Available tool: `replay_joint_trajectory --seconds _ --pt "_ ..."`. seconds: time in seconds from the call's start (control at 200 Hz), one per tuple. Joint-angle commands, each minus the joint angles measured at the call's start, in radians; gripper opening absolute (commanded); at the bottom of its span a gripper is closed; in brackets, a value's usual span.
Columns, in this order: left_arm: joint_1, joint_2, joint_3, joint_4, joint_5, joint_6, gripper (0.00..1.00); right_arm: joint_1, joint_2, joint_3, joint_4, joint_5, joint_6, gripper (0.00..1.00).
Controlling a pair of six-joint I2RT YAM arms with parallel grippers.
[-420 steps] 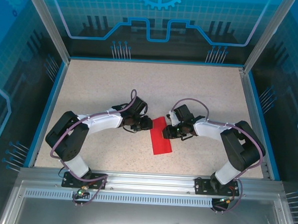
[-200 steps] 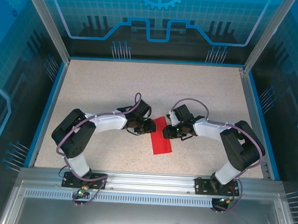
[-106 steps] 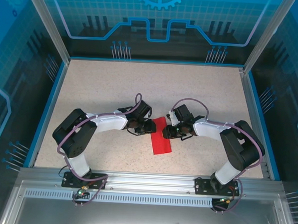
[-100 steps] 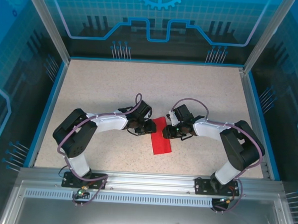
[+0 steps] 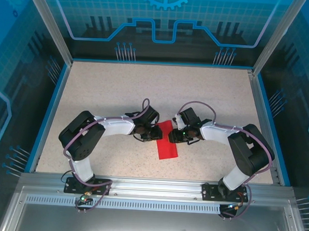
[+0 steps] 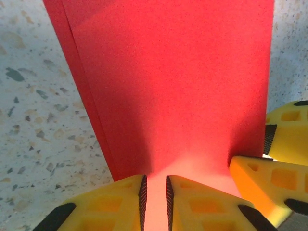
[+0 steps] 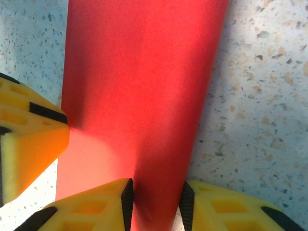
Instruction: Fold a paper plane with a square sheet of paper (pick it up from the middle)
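The left arm's fingers (image 6: 142,187) are nearly pressed together, pinching a thin edge of the square sheet of paper (image 6: 168,86). The right arm's fingers (image 7: 128,195) stand wider, open around a raised fold of it. We judge these 2 hands, facing each other across the sheet's far end, are meant to anchor 1 side while the other is drawn over into a crease. The sheet, a long doubled strip, lies on the counter (image 5: 109,87), its near end free.

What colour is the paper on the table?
The paper is plain bright red, with no pattern. It shows best in the left wrist view.
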Motion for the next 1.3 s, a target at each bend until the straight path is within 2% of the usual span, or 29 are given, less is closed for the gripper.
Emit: replay_joint_trajectory --seconds 0.0,0.415,0.69,1.005,1.065,1.295 --pt "-0.006 0.021 0.008 -0.02 0.004 -0.004 0.2 0.03 0.044 -0.003 0.003 0.006 0.001 0.35" --pt "-0.006 0.058 0.003 -0.039 -0.024 0.01 0.19 0.032 0.025 0.003 -0.015 0.016 -0.009 0.36" --pt "-0.006 0.075 0.002 -0.067 -0.053 0.028 0.18 0.013 -0.018 0.008 -0.05 0.027 -0.024 0.4" --pt "-0.006 0.089 -0.003 -0.059 -0.058 0.033 0.18 -0.027 -0.138 0.016 -0.15 0.073 -0.047 0.48" --pt "-0.006 0.093 -0.001 -0.059 -0.058 0.036 0.18 -0.03 -0.16 0.018 -0.164 0.064 -0.043 0.47" --pt "-0.006 0.094 0.008 -0.064 -0.06 0.042 0.18 0.008 -0.167 -0.001 -0.09 -0.061 0.034 0.32"
